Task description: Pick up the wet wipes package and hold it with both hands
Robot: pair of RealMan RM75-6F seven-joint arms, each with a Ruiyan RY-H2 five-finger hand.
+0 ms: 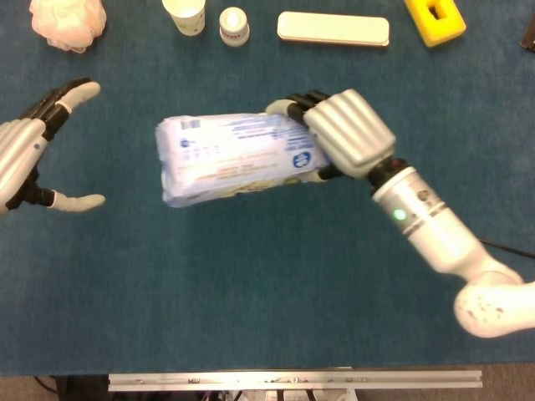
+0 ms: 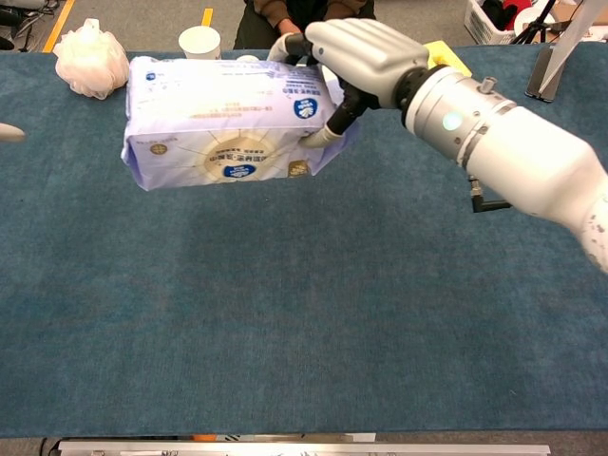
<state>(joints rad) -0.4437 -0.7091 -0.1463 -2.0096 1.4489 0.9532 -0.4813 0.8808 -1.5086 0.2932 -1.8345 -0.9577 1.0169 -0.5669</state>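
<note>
The right robot hand holds the wet wipes package by one end. Its fingers curl over the top edge of the pack, and its thumb presses on the near side, as the chest view shows. The package is up in the air, above the blue counter, and touches nothing else. It lies long ways, tipped a little, with its free end pointing to the left robot hand.

The left robot hand is at the left side of the head view. It holds nothing. Its fingers and thumb are spread wide, like an open mouth facing the pack. There is a gap between this hand and the package, so they do not touch. In the chest view only a pale fingertip of it shows at the left edge.

At the far edge of the counter sit other things in a row. There is a fluffy white bath puff, a paper cup, a small white jar, a long cream case and a yellow sponge. They are all well apart from the two hands. In the chest view a person sits behind the counter.
</note>
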